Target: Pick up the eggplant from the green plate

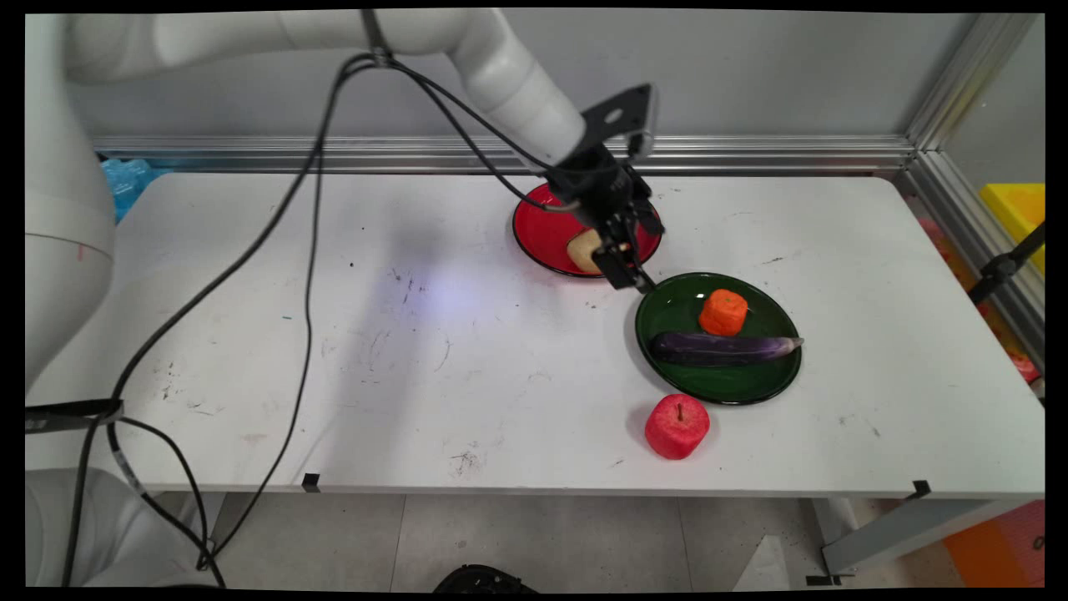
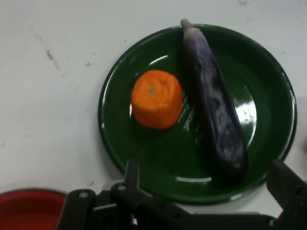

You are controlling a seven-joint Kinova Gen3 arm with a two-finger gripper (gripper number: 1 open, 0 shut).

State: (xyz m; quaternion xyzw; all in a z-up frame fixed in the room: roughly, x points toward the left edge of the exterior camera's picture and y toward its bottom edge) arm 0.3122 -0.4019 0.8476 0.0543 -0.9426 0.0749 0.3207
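The hand (image 1: 632, 271) hangs low over the bench (image 1: 467, 351), poised right where the red plate (image 1: 542, 229) and the green plate (image 1: 726, 384) nearly meet, toward the far side and right of centre. In the hand view its fingers (image 2: 287, 184) stand wide apart, one at each lower corner, nothing between them; it grips nothing.

On the red plate sits a pale tan, rounded piece (image 1: 583, 249), like a potato, partly hidden behind the hand's black linkage. Only the near edge of that plate shows in the hand view, at the lower left (image 2: 29, 208).

The green plate (image 2: 120, 143) is glossy, dark, with a thin dark rim. On it lies a long purple aubergine (image 1: 722, 348), its skin dusky with a paler, greyish tip pointing toward the bench's right edge. Just beside it, on the far side, stands an orange, stubby, flat-topped fruit (image 1: 723, 312) with a small greenish dot at its crown (image 2: 156, 98). The two look close but whether they touch cannot be told. The aubergine (image 2: 216, 103) spans nearly the whole plate.

Off the plate, just beside its near rim, toward the bench's near edge, a red apple (image 1: 677, 426) stands upright, short stem up.

Black cables (image 1: 309, 275) droop from the arm across the bench's left half.
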